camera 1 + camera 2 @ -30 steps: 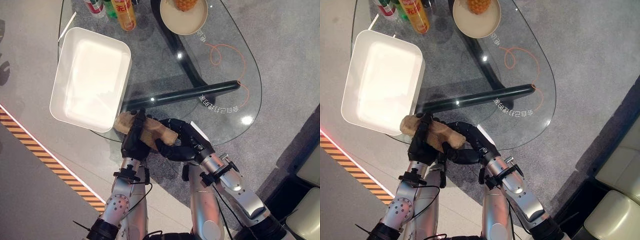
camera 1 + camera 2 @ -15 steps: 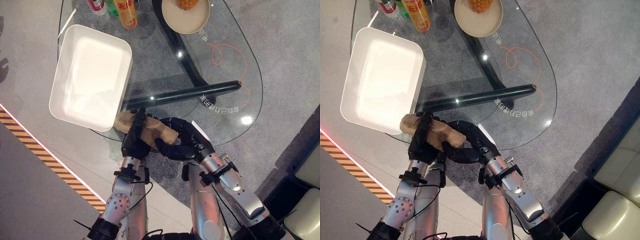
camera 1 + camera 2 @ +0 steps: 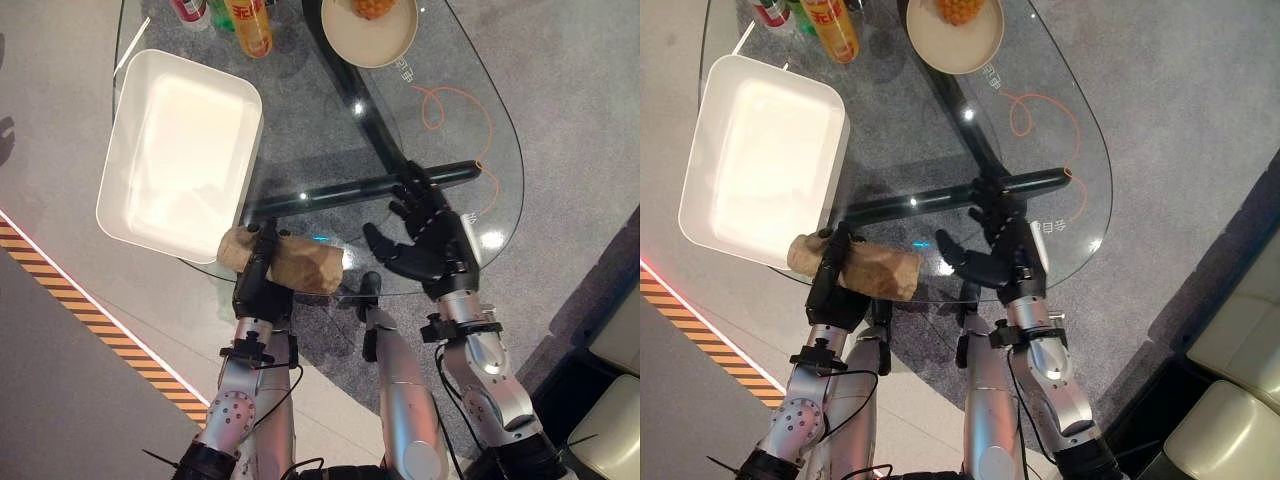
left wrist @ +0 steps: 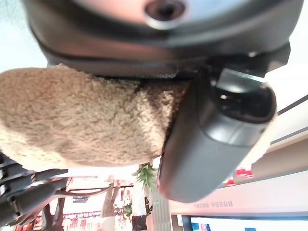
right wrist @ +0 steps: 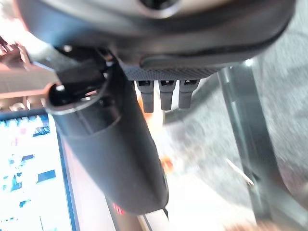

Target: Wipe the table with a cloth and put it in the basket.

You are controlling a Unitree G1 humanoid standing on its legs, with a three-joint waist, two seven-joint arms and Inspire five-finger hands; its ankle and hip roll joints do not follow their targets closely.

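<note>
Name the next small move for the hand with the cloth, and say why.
Probably carry the cloth up and left over the white basket and release. The left hand grips it at the glass table's near edge beside the basket; the right hand is open, apart.

1 cloth [image 3: 290,266], 1 basket [image 3: 180,155], 1 plate [image 3: 370,35], 3 bottles [image 3: 248,24].

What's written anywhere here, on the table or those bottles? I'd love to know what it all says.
White lettering on the glass table, beside the bowl: too small to read.
Second white lettering on the glass by the orange swirl: seen the wrong way round, not readable.
Label on the yellow bottle: red characters, cut off and too blurred to read.
Nothing can be quoted with confidence.
</note>
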